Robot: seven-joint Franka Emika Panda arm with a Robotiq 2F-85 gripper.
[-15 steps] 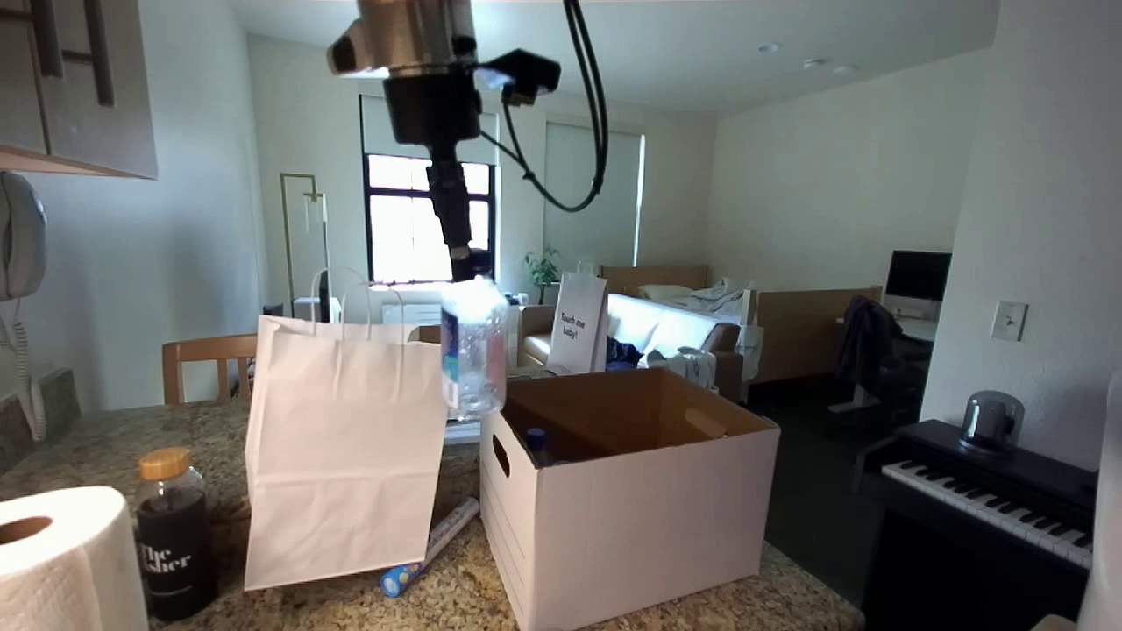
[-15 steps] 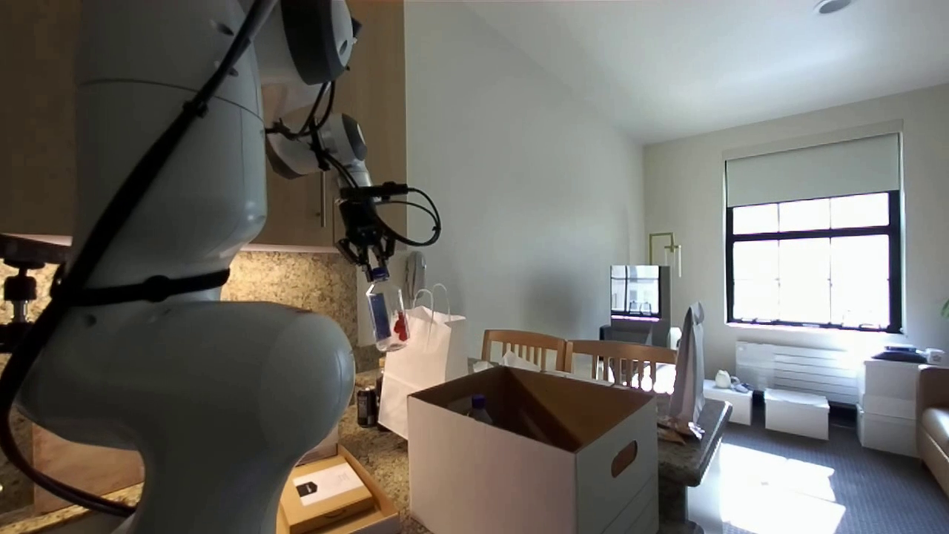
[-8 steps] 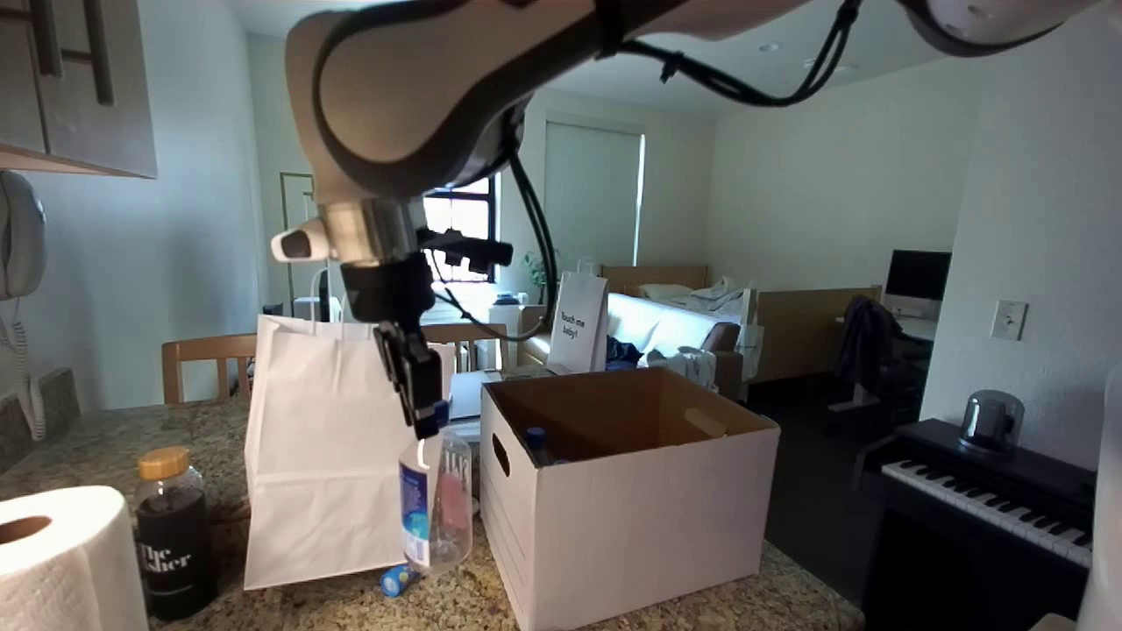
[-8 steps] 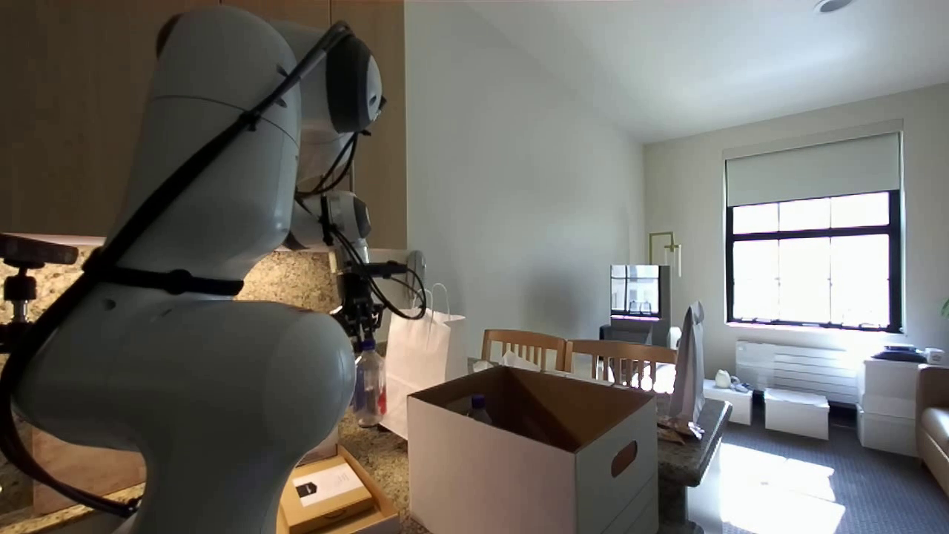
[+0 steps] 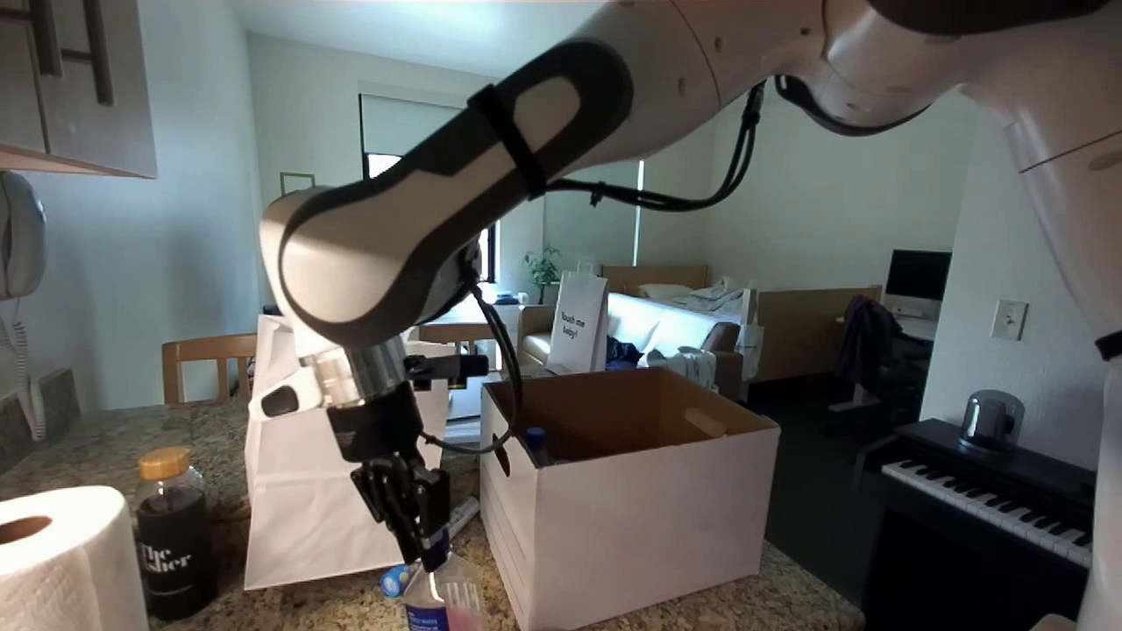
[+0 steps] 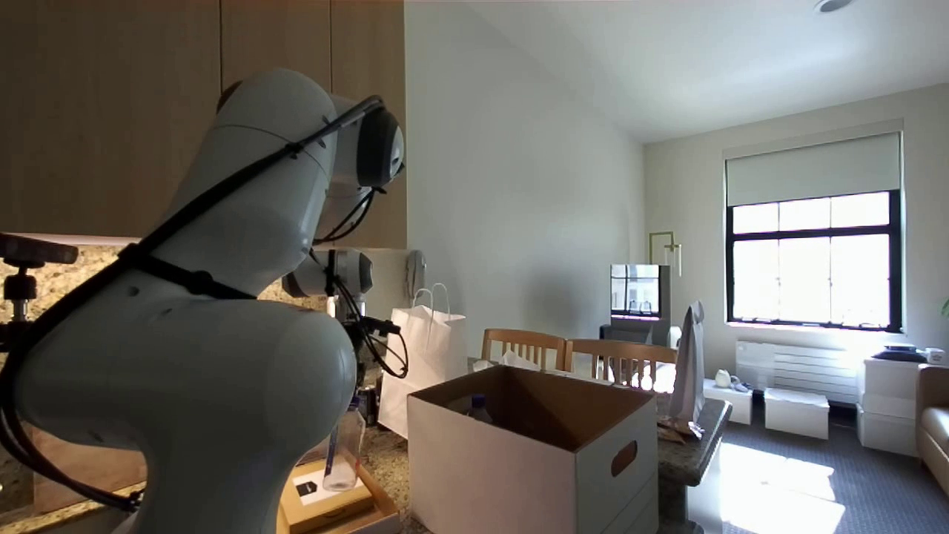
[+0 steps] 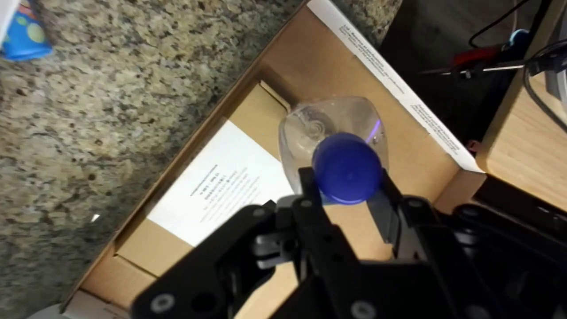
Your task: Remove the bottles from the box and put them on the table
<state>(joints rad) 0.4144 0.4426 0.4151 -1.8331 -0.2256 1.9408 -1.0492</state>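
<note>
Well, the end effector (image 7: pixel 347 179) grips one bottle (image 7: pixel 325 128); the box (image 5: pixel 640 526) holds another (image 5: pixel 536 441).

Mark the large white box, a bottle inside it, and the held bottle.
Large white box (image 5: pixel 653 521), an exterior view: outer wall facing the camera.
Bottle inside the box (image 6: pixel 479 403), an exterior view: blue cap.
Held bottle (image 7: pixel 341 157), wrist view: blue cap.

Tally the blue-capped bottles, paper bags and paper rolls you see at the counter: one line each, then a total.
Blue-capped bottles: 2, one in the gripper, one in the box; the box may hide more
Paper bags: 2
Paper roll: 1
Total in view: 5
</note>
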